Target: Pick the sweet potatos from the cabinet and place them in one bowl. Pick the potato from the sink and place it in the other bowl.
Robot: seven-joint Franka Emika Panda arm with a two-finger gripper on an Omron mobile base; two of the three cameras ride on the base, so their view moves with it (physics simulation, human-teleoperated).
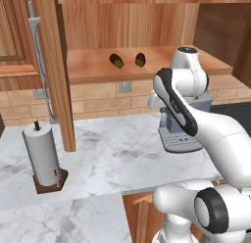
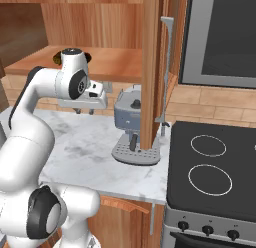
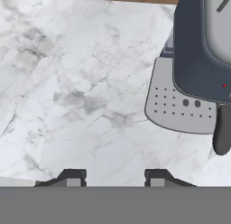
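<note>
From the left base view we see the two sweet potatos lying near each other at twelve o'clock on the cabinet shelf, so we should raise the hand level with that shelf and take the nearer one across its narrow width. In the right base view the arm's wrist hides all but a dark sliver of them on either side at eleven o'clock — both bowls and the sink stay unseen. In the hand view the gripper hangs over bare marble counter with the coffee machine at two o'clock, its tips parted around nothing — we judge it open and empty.

Two sweet potatoes lie side by side on the cabinet shelf, above and behind the table. On the table, a paper towel roll stands left, a coffee machine right, with the stove just beyond it.
</note>
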